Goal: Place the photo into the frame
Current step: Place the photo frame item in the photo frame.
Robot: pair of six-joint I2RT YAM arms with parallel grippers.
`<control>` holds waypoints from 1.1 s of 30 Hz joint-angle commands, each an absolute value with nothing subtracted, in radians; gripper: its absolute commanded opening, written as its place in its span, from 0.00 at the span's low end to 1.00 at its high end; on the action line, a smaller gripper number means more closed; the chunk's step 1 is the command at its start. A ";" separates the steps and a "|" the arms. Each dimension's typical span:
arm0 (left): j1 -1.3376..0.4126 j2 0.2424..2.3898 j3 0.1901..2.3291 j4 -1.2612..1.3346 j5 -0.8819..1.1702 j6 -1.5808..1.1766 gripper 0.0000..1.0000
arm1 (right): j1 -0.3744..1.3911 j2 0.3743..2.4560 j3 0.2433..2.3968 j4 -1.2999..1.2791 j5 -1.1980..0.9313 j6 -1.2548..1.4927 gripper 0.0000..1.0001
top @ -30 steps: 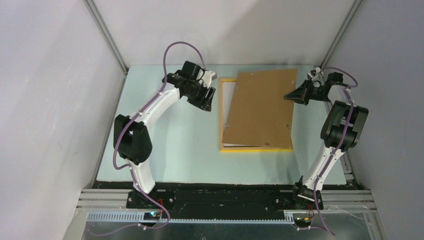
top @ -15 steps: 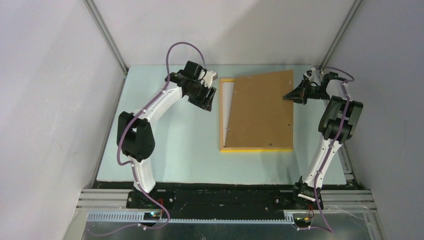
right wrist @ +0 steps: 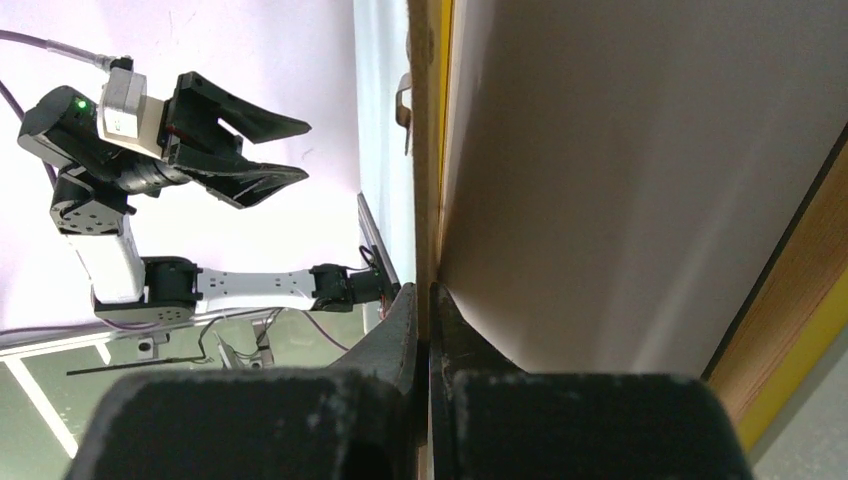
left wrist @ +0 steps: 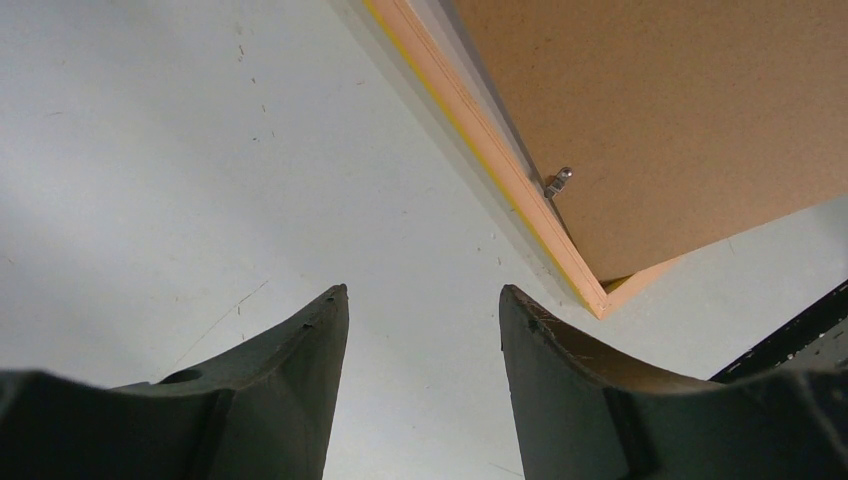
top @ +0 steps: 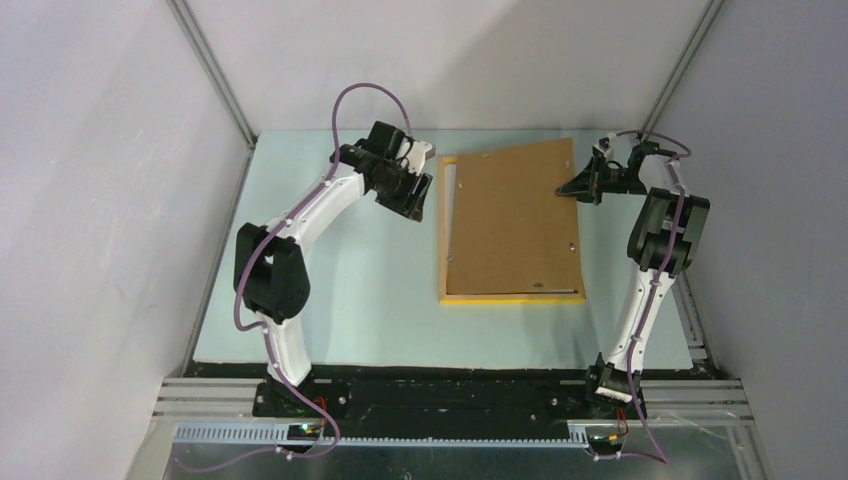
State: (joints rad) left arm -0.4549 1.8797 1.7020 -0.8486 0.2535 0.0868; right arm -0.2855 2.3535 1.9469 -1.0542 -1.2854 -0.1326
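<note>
right gripper clamped on backing board, far-right edge; board skewed over frame, long axis near-far, white photo sliver inside frame's left rail. left gripper fingers apart, just left of frame.

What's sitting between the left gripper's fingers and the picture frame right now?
Nothing. Only bare pale table separates the left gripper from the yellow edge of the frame. The left wrist view shows it best, and the top view agrees.

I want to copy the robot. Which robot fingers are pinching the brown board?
The right fingers are shut on the brown board's edge. The left fingers hang open beside the frame, holding nothing.
</note>
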 commanded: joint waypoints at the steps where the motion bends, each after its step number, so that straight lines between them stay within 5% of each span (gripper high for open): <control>1: -0.453 1.882 1.753 -0.839 0.244 0.084 0.62 | -0.263 2.374 2.022 -1.124 -1.388 -0.131 0.00; 33: -0.453 1.903 1.762 -0.839 0.245 0.076 0.62 | -0.217 2.495 2.203 -1.249 -1.325 -0.184 0.00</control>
